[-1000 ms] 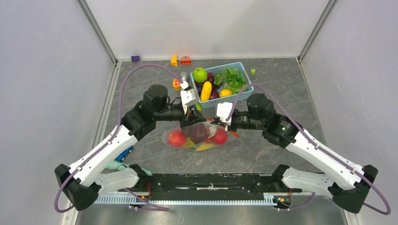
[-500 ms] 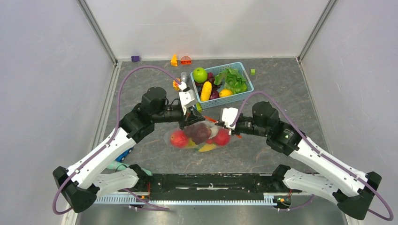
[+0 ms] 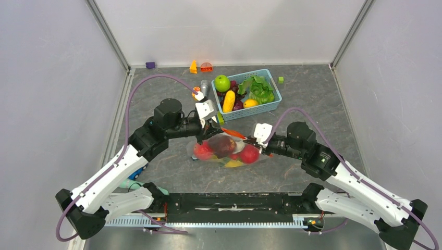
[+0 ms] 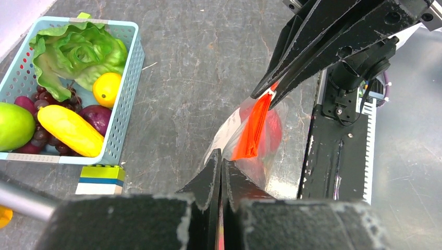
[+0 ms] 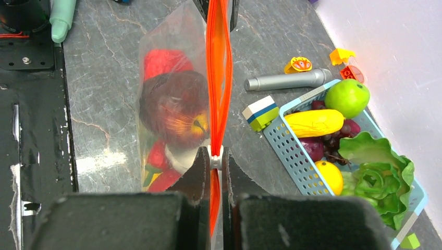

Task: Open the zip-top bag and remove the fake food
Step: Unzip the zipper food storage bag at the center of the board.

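Observation:
The zip-top bag (image 3: 216,158) hangs low over the table between both arms, and its orange-red zip strip (image 5: 219,78) has parted into two strands. Inside lies the fake food: a dark maroon fruit (image 3: 223,145), red fruits (image 3: 250,154) and a yellow piece (image 3: 234,163). My left gripper (image 3: 208,133) is shut on the bag's top edge at the left end (image 4: 221,156). My right gripper (image 3: 249,140) is shut on the white slider (image 5: 215,151) of the zip strip. The left wrist view shows the right gripper (image 4: 269,94) pinching the strip's far end.
A light-blue basket (image 3: 269,104) behind the bag holds a green apple (image 3: 222,83), lettuce (image 3: 256,88), grapes and yellow pieces. A grey cylinder (image 3: 204,86) and a striped block (image 5: 259,112) lie beside it. Small toys sit at the back wall, and a toy car (image 3: 136,171) lies near the left arm.
My right gripper has drawn back to the right with the slider, parting the zip strip. The bag has shifted slightly right and lower. The left gripper keeps its hold.

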